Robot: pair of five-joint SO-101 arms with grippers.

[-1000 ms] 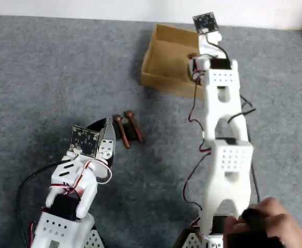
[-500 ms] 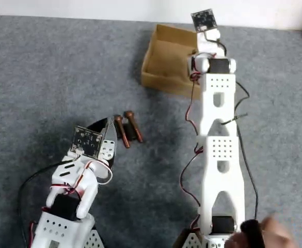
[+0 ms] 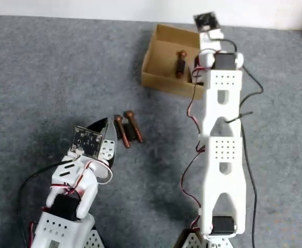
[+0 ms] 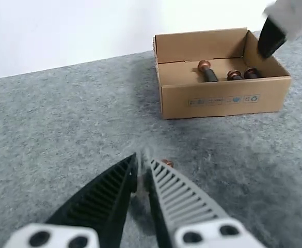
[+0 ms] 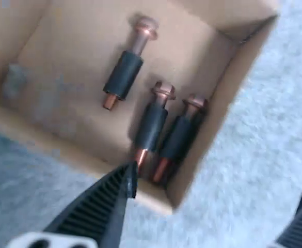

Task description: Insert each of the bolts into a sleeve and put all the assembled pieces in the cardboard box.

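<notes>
Listing what we find on the grey-carpeted table (image 3: 47, 77).

Item 1, cardboard box (image 3: 158, 80): open-topped, at the far side of the table. From the right wrist we count three assembled pieces on its floor, each a copper bolt through a dark sleeve. Piece one (image 5: 126, 67) lies apart. Piece two (image 5: 153, 121) and piece three (image 5: 180, 137) lie side by side against a wall; we cannot tell whether they touch. From above, piece one (image 3: 180, 63) is plain to see, while the right arm (image 3: 220, 129) covers the box's other side and the two pieces there.

Item 2, right gripper (image 5: 220, 183): over the box's edge, jaws spread wide and empty, one of them cut off at the frame corner. From the left wrist we see a dark finger (image 4: 270, 37) of it above the box, the rest cut off.

Item 3, loose piece A (image 3: 121, 130) and loose piece B (image 3: 133, 126): on the table, side by side, well apart from the box, copper heads toward the far side.

Item 4, left gripper (image 3: 109, 121): just beside loose piece A, jaws closed to a thin slit with nothing between them. From its own wrist a copper head (image 4: 166, 164) peeks past the jaw tips. Its sleeve is hidden, and we cannot tell which loose piece it belongs to.
</notes>
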